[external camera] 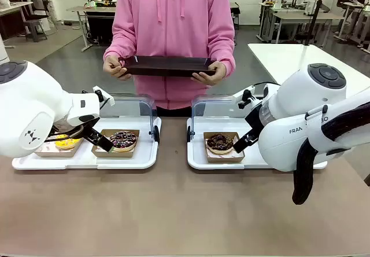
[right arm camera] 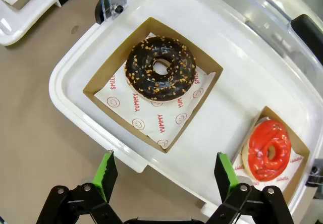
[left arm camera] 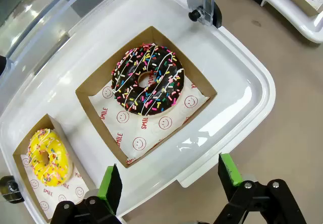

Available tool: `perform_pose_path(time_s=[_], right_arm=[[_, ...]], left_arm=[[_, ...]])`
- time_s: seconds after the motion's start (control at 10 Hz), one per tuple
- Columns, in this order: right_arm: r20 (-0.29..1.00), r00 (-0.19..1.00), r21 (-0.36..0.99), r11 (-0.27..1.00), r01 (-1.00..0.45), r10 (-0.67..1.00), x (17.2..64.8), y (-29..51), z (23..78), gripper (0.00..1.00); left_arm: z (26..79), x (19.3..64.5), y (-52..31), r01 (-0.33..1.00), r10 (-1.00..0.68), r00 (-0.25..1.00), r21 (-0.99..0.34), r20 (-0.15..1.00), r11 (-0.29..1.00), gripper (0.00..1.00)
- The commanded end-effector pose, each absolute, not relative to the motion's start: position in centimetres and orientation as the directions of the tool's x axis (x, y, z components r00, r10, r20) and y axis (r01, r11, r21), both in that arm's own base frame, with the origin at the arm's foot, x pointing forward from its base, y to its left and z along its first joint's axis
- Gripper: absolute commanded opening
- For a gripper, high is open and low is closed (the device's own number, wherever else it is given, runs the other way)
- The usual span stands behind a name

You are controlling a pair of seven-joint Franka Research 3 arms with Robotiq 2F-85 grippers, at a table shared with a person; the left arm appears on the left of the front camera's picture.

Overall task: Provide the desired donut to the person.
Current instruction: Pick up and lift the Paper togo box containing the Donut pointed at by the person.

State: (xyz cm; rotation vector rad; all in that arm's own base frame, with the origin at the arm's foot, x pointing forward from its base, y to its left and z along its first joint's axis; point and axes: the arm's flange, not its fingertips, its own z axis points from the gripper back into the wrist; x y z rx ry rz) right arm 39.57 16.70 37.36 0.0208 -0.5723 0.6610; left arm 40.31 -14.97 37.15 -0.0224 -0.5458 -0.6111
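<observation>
Each donut is judged light, soft and easily smeared on its icing, so hold is better taken on the stiff wall of its card box (left arm camera: 93, 115) than on the donut itself. Which one is wanted cannot be told: a sprinkled donut (left arm camera: 148, 78) and a yellow donut (left arm camera: 48, 156) lie in the left tray (left arm camera: 242, 82), a nut donut (right arm camera: 160, 68) and a red donut (right arm camera: 267, 151) in the right tray (right arm camera: 65, 88). The left pincer (left arm camera: 169, 173) and right pincer (right arm camera: 165, 167) are held open and empty above them. A dark tray (external camera: 167, 66) is held out by the person (external camera: 173, 14).

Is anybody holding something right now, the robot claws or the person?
The left gripper and right gripper are open, holding nothing. The person holds a black tray by its two ends.
</observation>
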Motion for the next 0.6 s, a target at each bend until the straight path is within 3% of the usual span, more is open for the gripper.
perform_pose_path(time_s=[0.0,0.5], right_arm=[[0.509,0.641,-0.159,0.795,-0.586,0.574,39.57,16.71,37.36,1.0],[0.509,0.641,-0.159,0.795,-0.586,0.574,39.57,16.71,37.36,1.0]], left_arm=[[37.15,40.31,-14.97,0.551,-0.539,0.682,0.138,0.493,0.823,1.0],[37.15,40.31,-14.97,0.551,-0.539,0.682,0.138,0.493,0.823,1.0]])
